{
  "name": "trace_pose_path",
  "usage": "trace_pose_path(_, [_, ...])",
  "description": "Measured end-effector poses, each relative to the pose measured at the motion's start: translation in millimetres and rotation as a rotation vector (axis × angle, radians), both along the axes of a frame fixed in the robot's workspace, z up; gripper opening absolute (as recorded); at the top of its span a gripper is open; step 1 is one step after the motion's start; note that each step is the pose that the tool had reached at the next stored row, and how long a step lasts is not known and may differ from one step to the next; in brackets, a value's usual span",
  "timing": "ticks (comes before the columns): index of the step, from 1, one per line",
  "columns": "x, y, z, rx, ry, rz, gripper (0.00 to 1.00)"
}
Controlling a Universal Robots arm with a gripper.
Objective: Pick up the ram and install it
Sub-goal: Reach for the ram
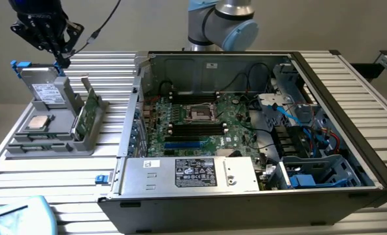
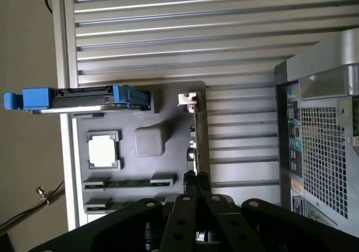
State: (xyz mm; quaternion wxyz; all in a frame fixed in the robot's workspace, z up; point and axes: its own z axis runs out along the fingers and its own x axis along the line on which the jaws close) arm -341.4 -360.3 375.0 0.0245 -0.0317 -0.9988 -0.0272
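Note:
The ram (image 1: pixel 81 119) is two narrow green boards standing on edge in the grey parts tray (image 1: pixel 50 147), on the exterior view's left. From the wrist view, the ram (image 2: pixel 195 142) is two thin green strips in grey holders at the tray's near end. My black gripper (image 1: pixel 63 61) hangs in the air above the tray's back end, clear of everything. Its fingers are shut together with nothing between them. In the wrist view the gripper (image 2: pixel 196 178) lines up over the near end of an expansion card. The open computer case (image 1: pixel 246 127) shows the motherboard with black slots (image 1: pixel 197 128).
The tray also holds a hard drive with blue ends (image 2: pixel 78 99), a processor chip (image 2: pixel 104 150) and an expansion card standing on edge. A ribbed metal table (image 1: pixel 36 183) lies around it. The case wall (image 2: pixel 322 145) stands close beside the tray.

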Motion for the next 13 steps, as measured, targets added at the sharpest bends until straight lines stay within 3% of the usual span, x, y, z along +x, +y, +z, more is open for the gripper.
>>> trace_pose_path(6, [-10.6,0.0,-2.2,-0.0039,0.001,0.04,0.11])
trace_pose_path(13, [-41.1,-0.6,-3.6,-0.004,0.0008,0.044,0.11])
